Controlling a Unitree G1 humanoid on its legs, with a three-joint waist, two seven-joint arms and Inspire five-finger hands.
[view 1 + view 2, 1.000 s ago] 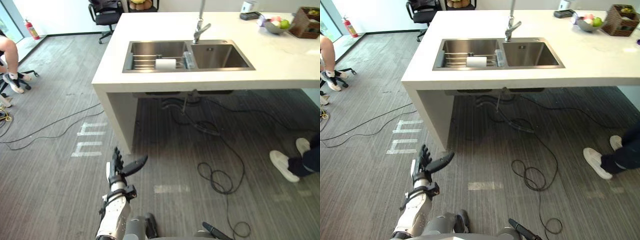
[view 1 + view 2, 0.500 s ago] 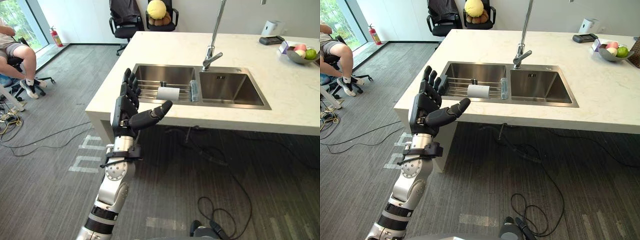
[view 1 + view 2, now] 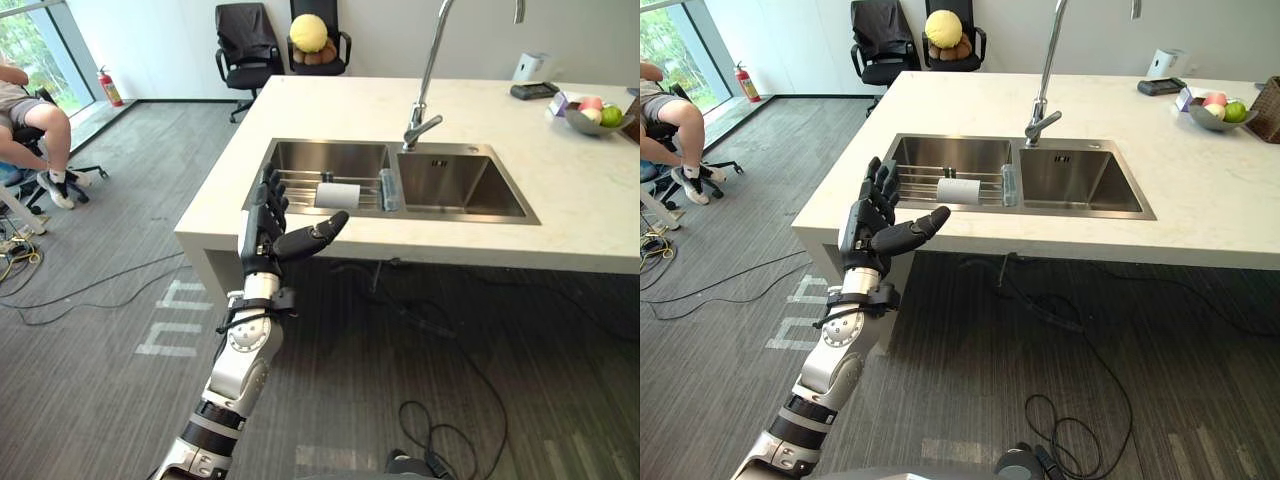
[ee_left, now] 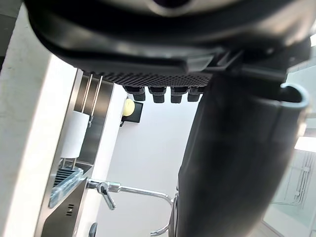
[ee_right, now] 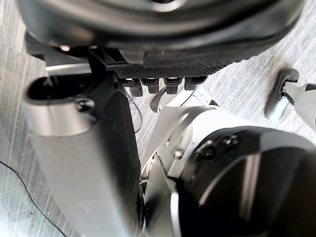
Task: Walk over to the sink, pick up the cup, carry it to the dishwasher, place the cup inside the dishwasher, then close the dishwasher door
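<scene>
The cup (image 3: 338, 195) is a white cylinder lying on its side on a wire rack in the left basin of the steel sink (image 3: 330, 146); it is also seen as the white cup (image 4: 74, 136) past my left hand's fingers. My left hand (image 3: 265, 225) is raised in front of the counter's near left corner, open, fingers straight, thumb pointing toward the sink, nothing in it. It is short of the cup and not touching the counter. My right hand (image 5: 153, 81) hangs low over the grey floor, open and holding nothing.
A tall faucet (image 3: 428, 75) stands behind the sink in the white counter (image 3: 580, 200). A fruit bowl (image 3: 592, 115) sits far right. Black chairs (image 3: 240, 45) stand behind, a seated person (image 3: 30, 115) at left. Cables (image 3: 440, 330) lie under the counter.
The camera has tilted up and come nearer the counter. My left arm rose from a little below the counter top to above it and reached forward, the hand staying open.
</scene>
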